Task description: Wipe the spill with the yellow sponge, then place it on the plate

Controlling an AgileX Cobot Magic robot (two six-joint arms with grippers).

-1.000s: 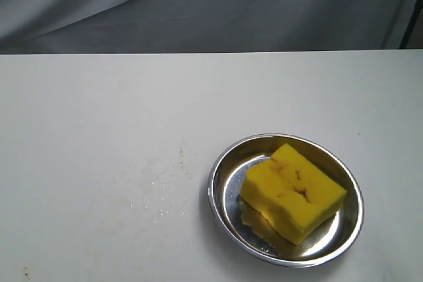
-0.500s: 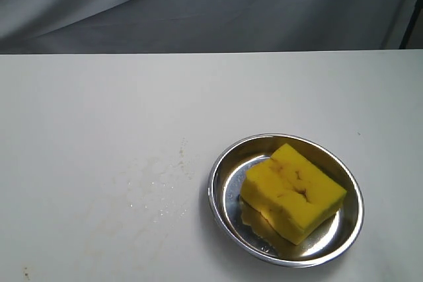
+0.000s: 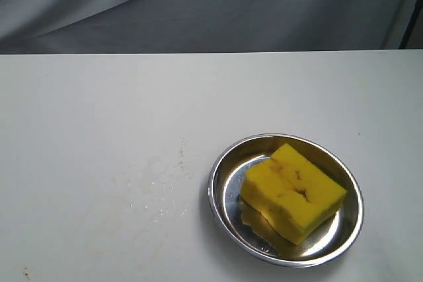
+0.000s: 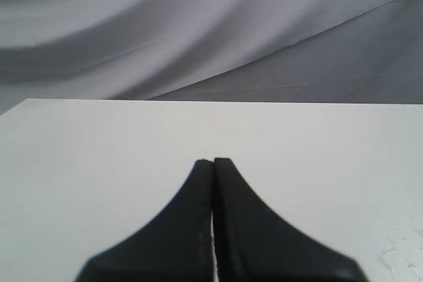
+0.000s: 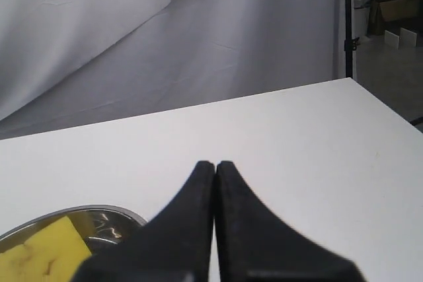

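The yellow sponge (image 3: 293, 192) lies inside the silver plate (image 3: 221, 170) at the front right of the white table; a corner of the sponge (image 5: 39, 252) and the plate rim (image 5: 122, 211) also show in the right wrist view. Left of the plate only a faint smeared residue with tiny droplets (image 3: 155, 186) marks the spill's place; no tan-brown blotch shows. Neither gripper appears in the exterior view. My left gripper (image 4: 213, 161) is shut with nothing in it over bare table. My right gripper (image 5: 215, 163) is shut and empty, beside the plate.
Grey cloth (image 3: 211, 4) hangs behind the table's far edge (image 3: 211, 52). A small brown speck (image 3: 26, 271) sits near the front left. A dark stand (image 5: 347, 18) and boxes are past the table's right side in the right wrist view.
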